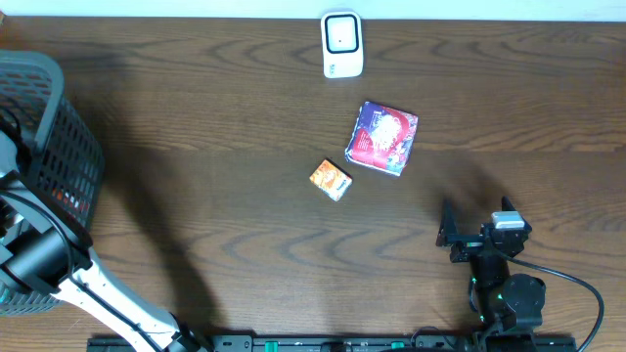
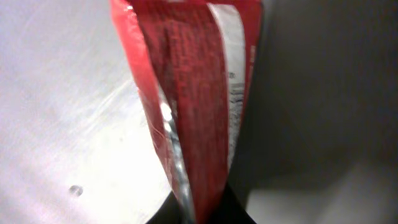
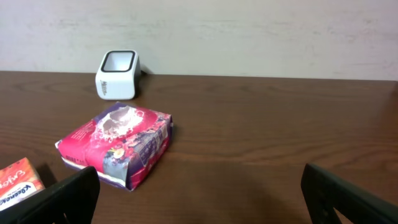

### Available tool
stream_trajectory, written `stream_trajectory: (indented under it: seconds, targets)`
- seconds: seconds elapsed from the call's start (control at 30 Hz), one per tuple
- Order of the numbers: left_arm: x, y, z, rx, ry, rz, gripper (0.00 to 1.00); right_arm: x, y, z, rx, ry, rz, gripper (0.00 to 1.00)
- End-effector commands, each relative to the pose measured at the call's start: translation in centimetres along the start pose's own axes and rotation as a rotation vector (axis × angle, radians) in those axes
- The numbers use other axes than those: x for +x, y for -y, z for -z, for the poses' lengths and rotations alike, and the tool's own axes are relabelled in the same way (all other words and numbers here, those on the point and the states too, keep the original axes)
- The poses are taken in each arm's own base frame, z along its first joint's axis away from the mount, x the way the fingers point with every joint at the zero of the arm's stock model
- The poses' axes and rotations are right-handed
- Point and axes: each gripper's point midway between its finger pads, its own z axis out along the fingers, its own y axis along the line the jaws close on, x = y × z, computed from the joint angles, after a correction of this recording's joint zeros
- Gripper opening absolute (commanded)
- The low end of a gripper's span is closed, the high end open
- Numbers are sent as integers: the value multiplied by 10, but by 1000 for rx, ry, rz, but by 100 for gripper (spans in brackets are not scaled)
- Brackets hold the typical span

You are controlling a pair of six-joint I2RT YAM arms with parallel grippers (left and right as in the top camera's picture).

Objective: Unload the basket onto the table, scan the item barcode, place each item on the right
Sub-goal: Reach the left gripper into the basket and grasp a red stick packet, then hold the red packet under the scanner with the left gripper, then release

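A red foil packet (image 2: 193, 93) with a white printed strip fills the left wrist view, standing on edge. My left gripper (image 2: 202, 210) is shut on its lower edge, the dark fingers pinching it from both sides. From overhead the left arm reaches into the grey basket (image 1: 61, 147), and its gripper is hidden there. The white barcode scanner (image 1: 341, 44) stands at the far edge of the table, its window (image 3: 117, 61) facing forward. My right gripper (image 1: 479, 235) is held up at the front right, open and empty (image 3: 199, 193).
A pink and purple packet (image 1: 382, 138) lies flat near the middle, also in the right wrist view (image 3: 118, 143). A small orange box (image 1: 331, 179) sits just left of it. The basket takes up the left edge of the table.
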Motion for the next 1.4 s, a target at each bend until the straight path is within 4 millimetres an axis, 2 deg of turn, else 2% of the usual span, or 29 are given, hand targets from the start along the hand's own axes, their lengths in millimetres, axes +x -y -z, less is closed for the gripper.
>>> stream_trajectory:
  seconds: [0.0, 0.1, 0.2, 0.3, 0.4, 0.47, 0.53, 0.63, 0.67, 0.73, 0.83, 0.93, 1.03, 1.07, 1.2, 1.37]
  targets:
    - [8, -13, 1, -52, -42, -4, 7, 1, -2, 0, -8, -2, -10, 99]
    - [-18, -3, 55, 35, 85, 15, 7, 1, -2, 0, -8, -2, -10, 99]
    - [-42, 11, 132, 174, 265, 83, 7, 1, -2, 0, -8, -2, -10, 99]
    - [-51, 11, 216, 322, 435, 297, 7, 1, -2, 0, -8, -2, -10, 99]
    - [-37, -1, 289, 439, 561, 472, 7, 1, -2, 0, -8, -2, -10, 99]
    - [-22, -6, 338, 503, 664, 485, 7, 1, -2, 0, -8, -2, -10, 99]
    - [-3, 1, 378, 599, 727, 435, 7, 1, -2, 0, -8, -2, -10, 99]
    - [30, 36, 433, 825, 770, 269, 7, 1, -2, 0, -8, -2, -10, 99]
    - [43, 57, 451, 909, 779, 164, 7, 1, -2, 0, -8, -2, -10, 99]
    - [69, 97, 472, 1023, 770, -34, 7, 1, -2, 0, -8, -2, -10, 99]
    - [106, 155, 471, 1096, 685, -243, 7, 1, -2, 0, -8, -2, -10, 99]
    - [155, 217, 447, 1117, 559, -480, 7, 1, -2, 0, -8, -2, -10, 99]
    - [206, 271, 405, 1077, 419, -691, 7, 1, -2, 0, -8, -2, -10, 99]
    - [220, 287, 384, 1030, 360, -724, 7, 1, -2, 0, -8, -2, -10, 99]
    - [267, 334, 307, 839, 198, -833, 7, 1, -2, 0, -8, -2, -10, 99]
    - [317, 378, 227, 679, 103, -1038, 7, 1, -2, 0, -8, -2, -10, 99]
